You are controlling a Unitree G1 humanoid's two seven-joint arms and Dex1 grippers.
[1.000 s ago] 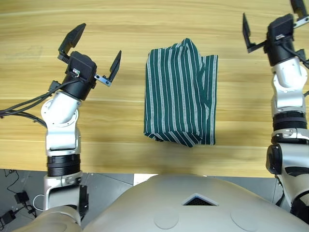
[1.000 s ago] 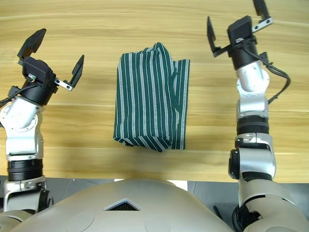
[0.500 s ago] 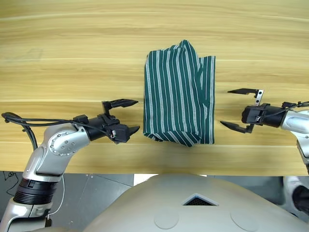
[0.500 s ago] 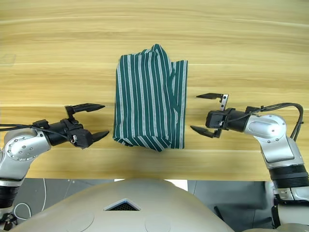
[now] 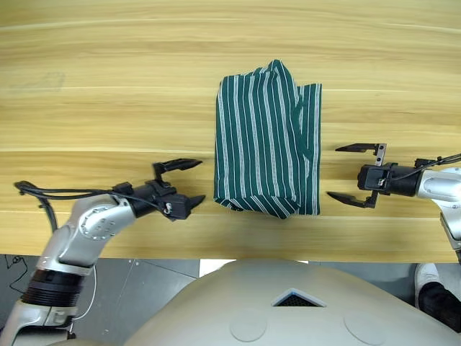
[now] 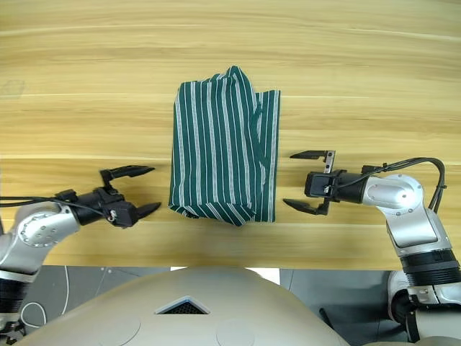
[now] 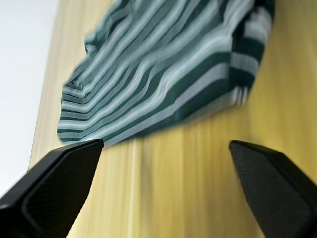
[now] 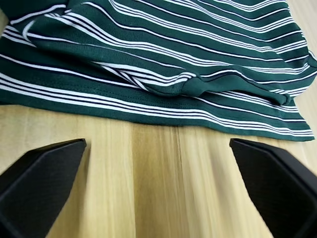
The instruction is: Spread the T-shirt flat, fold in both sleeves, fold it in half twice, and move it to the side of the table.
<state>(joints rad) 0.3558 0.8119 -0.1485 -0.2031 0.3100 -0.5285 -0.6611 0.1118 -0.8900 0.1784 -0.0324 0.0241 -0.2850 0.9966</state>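
Left claw (image 5: 201, 180) and right claw (image 5: 333, 172) are both spread open, empty. Between them a folded green striped T-shirt (image 5: 266, 148) lies on the wooden tabletop (image 5: 108, 86)

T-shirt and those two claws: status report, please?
Left gripper and right gripper: jaws open, flanking the T-shirt, not touching. T-shirt folded, lying flat. Nothing between jaws and cloth.

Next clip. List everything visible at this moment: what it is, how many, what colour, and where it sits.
T-shirt: one, dark green with white stripes, folded into a rectangle, middle of the table.
Table: one, light wood, under the shirt and both grippers.
Floor: grey, past the table's near edge.
Left gripper: one, black, open, left of the shirt's near end, not touching it.
Right gripper: one, black, open, right of the shirt's near end, not touching it.
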